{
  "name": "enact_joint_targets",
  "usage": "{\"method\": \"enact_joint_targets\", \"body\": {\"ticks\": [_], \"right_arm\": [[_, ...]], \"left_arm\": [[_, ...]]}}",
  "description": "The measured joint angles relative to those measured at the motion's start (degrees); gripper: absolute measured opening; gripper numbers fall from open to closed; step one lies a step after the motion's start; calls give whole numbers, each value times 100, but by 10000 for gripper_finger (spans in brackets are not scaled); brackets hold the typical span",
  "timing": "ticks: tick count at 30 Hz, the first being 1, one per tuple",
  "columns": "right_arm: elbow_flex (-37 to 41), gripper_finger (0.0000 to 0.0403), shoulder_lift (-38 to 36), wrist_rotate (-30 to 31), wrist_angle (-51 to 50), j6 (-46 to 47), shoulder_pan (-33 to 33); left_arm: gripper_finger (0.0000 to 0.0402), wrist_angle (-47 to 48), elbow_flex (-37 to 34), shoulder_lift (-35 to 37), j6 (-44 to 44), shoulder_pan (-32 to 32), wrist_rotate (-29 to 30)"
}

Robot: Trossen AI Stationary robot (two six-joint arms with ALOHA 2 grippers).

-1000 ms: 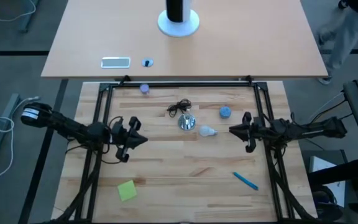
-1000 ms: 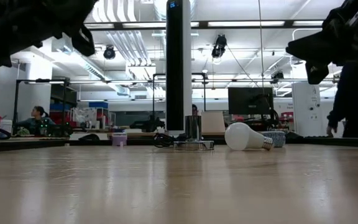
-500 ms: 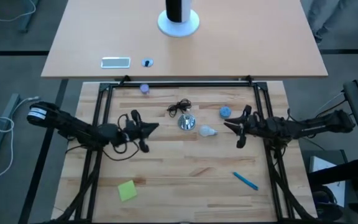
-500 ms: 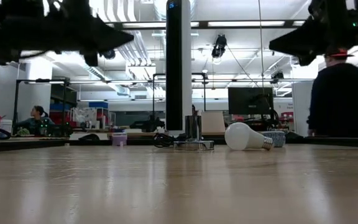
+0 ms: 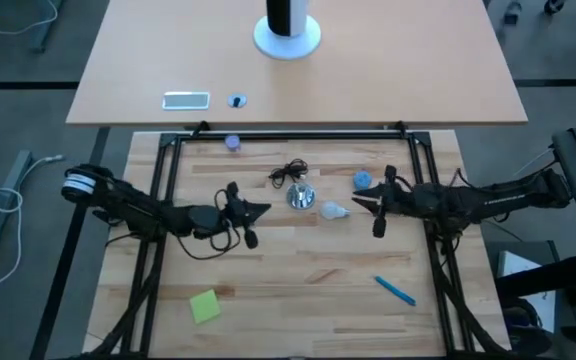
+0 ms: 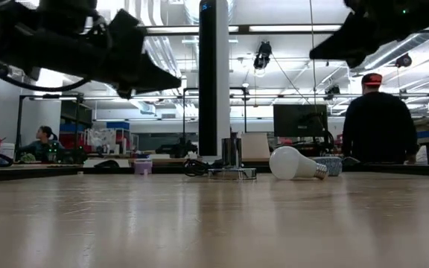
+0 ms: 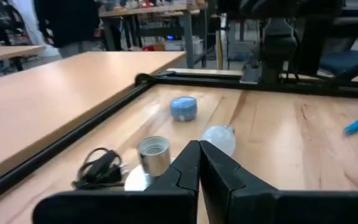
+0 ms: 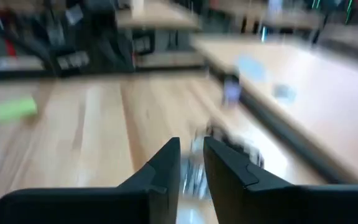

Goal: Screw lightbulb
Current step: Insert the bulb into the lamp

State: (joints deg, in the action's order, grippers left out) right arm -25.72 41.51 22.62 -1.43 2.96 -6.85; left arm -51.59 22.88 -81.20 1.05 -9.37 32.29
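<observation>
The white lightbulb (image 5: 335, 211) lies on its side on the wooden table, right of the silver socket (image 5: 301, 197); it also shows in the left wrist view (image 7: 219, 138) and the low view (image 6: 293, 164). The socket (image 7: 153, 154) stands upright on its wide end, opening up, its black cord (image 5: 288, 173) coiled behind it. My left gripper (image 5: 264, 208) is shut and empty, above the table just left of the socket. My right gripper (image 5: 356, 203) hovers just right of the bulb, its fingers (image 8: 169, 155) a narrow gap apart and empty.
A blue round cap (image 5: 363, 180) sits far-right of the bulb. A small purple object (image 5: 232, 143) lies by the black frame (image 5: 298, 134) at the far edge. A green block (image 5: 205, 306) and a blue pen (image 5: 395, 290) lie near the front. A person (image 6: 378, 119) stands beyond the table.
My left gripper has gone toward the table's right edge, up to the socket. My right gripper has gone toward the table's left edge, up to the bulb. Bulb and socket have stayed where they were. A person has walked across the room behind.
</observation>
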Motion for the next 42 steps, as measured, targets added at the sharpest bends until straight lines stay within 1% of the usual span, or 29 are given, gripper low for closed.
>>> {"method": "enact_joint_targets", "body": {"ticks": [4, 7, 9, 12, 17, 21, 28, 31, 35, 42], "right_arm": [[-593, 100, 491, -8, -1272, 694, 0], [-935, 128, 943, -9, -2007, 835, 1], [-1028, 147, 1266, -5, -2221, 767, 2], [-1040, 174, 1716, -9, -2223, 652, 29], [-1110, 208, 2377, -80, -2229, 777, 215], [-1263, 233, 2882, -359, -2223, 721, 408], [-1549, 267, 3713, -557, -2232, 324, 710], [-1636, 276, 3985, -799, -2215, 226, 851], [-1699, 282, 4324, -822, -2224, 75, 969], [-1787, 272, 4773, -967, -2140, -152, 1093]], "left_arm": [[0, 162, 539, -484, -170, 0, 4], [0, 343, 913, -742, -281, 0, 8], [0, 456, 1098, -855, -288, 0, 3], [0, 633, 1225, -980, -274, 0, 46], [0, 637, 1159, -1029, -56, -1, 491], [0, 632, 994, -1014, 76, 0, 812], [0, 622, 715, -998, 341, 0, 879], [0, 595, 617, -998, 436, 0, 879], [0, 345, 450, -998, 454, 0, 880], [0, 202, 356, -998, 460, 0, 881]]}}
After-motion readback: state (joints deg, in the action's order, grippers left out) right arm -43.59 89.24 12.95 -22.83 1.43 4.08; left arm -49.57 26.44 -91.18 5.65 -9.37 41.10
